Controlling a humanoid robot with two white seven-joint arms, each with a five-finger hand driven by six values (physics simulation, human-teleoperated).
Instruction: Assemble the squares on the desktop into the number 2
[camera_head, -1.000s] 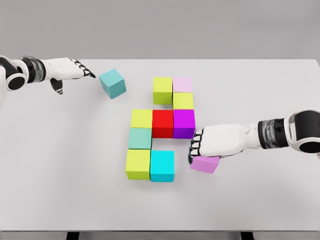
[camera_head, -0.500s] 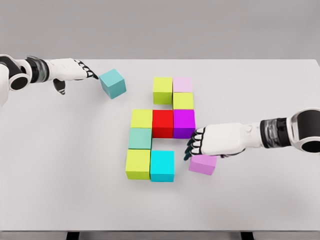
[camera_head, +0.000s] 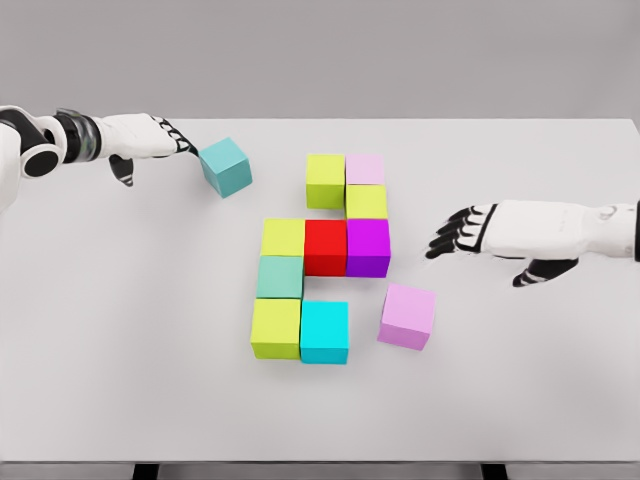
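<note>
Coloured cubes form a partial figure on the white table (camera_head: 130, 330): lime (camera_head: 325, 180) and pale pink (camera_head: 365, 169) on top, a lime one (camera_head: 366, 201) below, then lime (camera_head: 283, 237), red (camera_head: 325, 246) and purple (camera_head: 368, 246) in a row, a green-teal cube (camera_head: 279, 277), and lime (camera_head: 276, 327) with cyan (camera_head: 324, 331) at the bottom. A violet cube (camera_head: 407, 315) lies loose, slightly apart to the right of the cyan one. A teal cube (camera_head: 225, 166) sits at the upper left, with my left hand's fingertips (camera_head: 185, 147) at its left edge. My right hand (camera_head: 455, 233) hovers open, up and to the right of the violet cube.
The table's far edge runs behind the cubes and its near edge along the bottom of the view. Bare white surface lies to the right of the violet cube and across the lower left.
My right hand has let go of the violet cube and pulled back up and to the right. The left hand has crept right until it meets the teal cube.
</note>
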